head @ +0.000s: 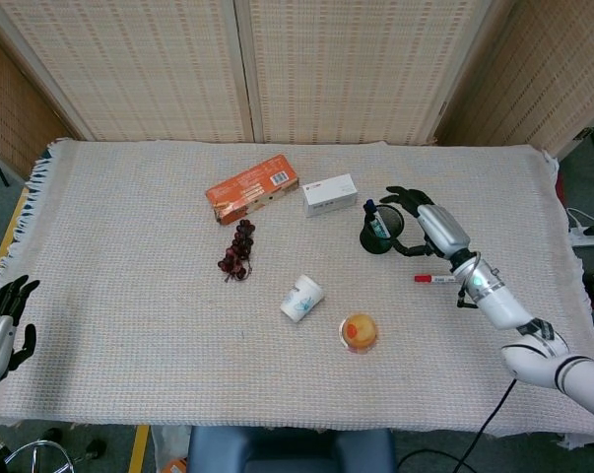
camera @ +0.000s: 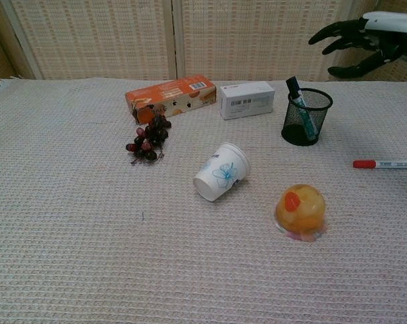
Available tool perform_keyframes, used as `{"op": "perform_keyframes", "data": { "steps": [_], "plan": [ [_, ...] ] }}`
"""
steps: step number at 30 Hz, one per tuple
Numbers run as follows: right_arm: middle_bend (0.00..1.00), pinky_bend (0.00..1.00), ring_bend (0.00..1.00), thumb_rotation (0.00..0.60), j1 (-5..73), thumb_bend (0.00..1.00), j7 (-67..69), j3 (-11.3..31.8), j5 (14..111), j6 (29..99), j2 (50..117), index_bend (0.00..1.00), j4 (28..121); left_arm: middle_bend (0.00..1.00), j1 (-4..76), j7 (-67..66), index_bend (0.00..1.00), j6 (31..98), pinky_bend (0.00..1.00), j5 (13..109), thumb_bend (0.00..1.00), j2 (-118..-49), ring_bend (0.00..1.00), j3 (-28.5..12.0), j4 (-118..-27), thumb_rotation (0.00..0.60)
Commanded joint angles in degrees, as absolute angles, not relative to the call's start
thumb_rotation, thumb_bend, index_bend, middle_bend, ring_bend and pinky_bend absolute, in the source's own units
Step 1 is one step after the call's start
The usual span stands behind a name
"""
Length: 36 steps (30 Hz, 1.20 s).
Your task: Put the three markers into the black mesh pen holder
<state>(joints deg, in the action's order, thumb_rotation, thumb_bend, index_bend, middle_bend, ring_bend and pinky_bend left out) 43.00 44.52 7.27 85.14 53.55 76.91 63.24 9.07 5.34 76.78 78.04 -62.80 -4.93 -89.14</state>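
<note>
Two markers (camera: 299,102) are standing in the black mesh pen holder (camera: 306,119), leaning toward its left side, though from the head view I cannot tell them apart cleanly. One more, the red-capped marker (camera: 387,164), is lying flat on the table (camera: 88,256) to the right of the holder and nearer to me, well apart from it. Nothing is sitting between that marker and the holder.

Up above and to the right of the holder, the right hand (camera: 355,42) is hovering with its fingers spread apart, gripping nothing and touching neither the holder nor the markers. Far off at the near left edge of the table, the left hand (head: 3,320) is hanging empty with its fingers apart.

Around the holder other things are crowding the cloth. Just to its left a white box (camera: 246,99) is lying, and beside that an orange box (camera: 170,97). A bunch of dark grapes (camera: 148,140) is resting in front of the orange box. Nearer still, a paper cup (camera: 221,172) is lying tipped on its side, and to its right a jelly cup (camera: 300,211) is sitting upside down, roughly in line with the loose marker but apart from it.
</note>
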Motion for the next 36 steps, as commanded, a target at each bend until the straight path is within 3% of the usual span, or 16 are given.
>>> {"op": "perform_keyframes", "data": {
  "steps": [1, 6, 15, 24, 36],
  "plan": [
    [0.05, 0.0, 0.12, 0.6, 32.5, 0.33, 15.9, 2.6, 79.9, 59.7, 66.0, 0.28, 83.1, 0.0, 9.0, 5.4, 0.1, 76.8, 0.1, 78.1, 0.61, -62.8, 0.0, -4.9, -89.2, 0.6],
    [0.05, 0.0, 0.13, 0.6, 29.6, 0.33, 3.8, 0.7, 70.1, 55.6, 66.3, 0.33, 83.6, 0.0, 9.0, 5.3, 0.1, 77.3, 0.1, 78.7, 0.61, -62.6, 0.0, -4.8, -89.7, 0.6],
    [0.05, 0.0, 0.13, 0.6, 32.7, 0.33, -4.8, 1.2, 63.6, 46.4, 71.4, 0.35, 76.6, 0.0, 8.9, 4.9, 0.1, 77.4, 0.1, 78.5, 0.61, -62.7, 0.0, -4.9, -89.8, 0.6],
    [0.05, 0.0, 0.14, 0.6, 36.9, 0.33, -6.9, 3.7, 62.6, 41.6, 76.8, 0.38, 70.0, 0.0, 8.9, 5.3, 0.1, 77.5, 0.1, 78.1, 0.61, -62.6, 0.0, -5.1, -89.5, 0.6],
    [0.05, 0.0, 0.14, 0.6, 39.4, 0.33, -8.9, 3.7, 62.1, 36.9, 81.5, 0.39, 64.3, 0.0, 8.8, 5.7, 0.1, 77.4, 0.1, 77.9, 0.6, -62.6, 0.0, -5.1, -89.2, 0.6]
  ]
}}
